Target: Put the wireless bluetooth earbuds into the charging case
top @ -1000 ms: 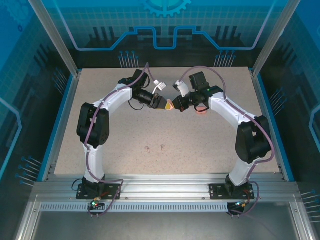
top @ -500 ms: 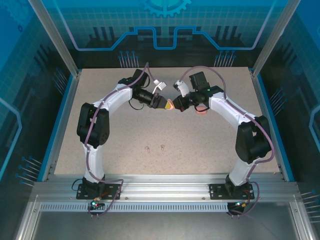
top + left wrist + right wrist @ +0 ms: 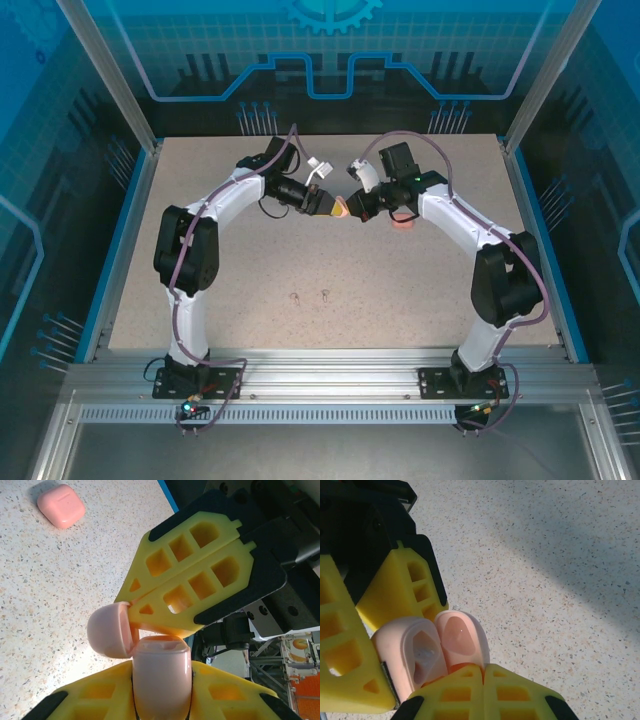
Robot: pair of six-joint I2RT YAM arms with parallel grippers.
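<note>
From above, your left gripper and right gripper are facing tip to tip mid-table at the charging case. Two tiny earbuds are lying well apart from it, toward the bases.

On the left wrist, your left fingers are clamping the case body, its lid hanging open.

On the right wrist, your right jaws are pressing together, tips touching the lid.

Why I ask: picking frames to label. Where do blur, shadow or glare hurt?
Left wrist: open case nearest the lens is soft, table beside it washed bright, closed case crisp. Right wrist: broad diagonal shadow across the table, right fingers soft. Top external: even light, the cases tiny.
</note>
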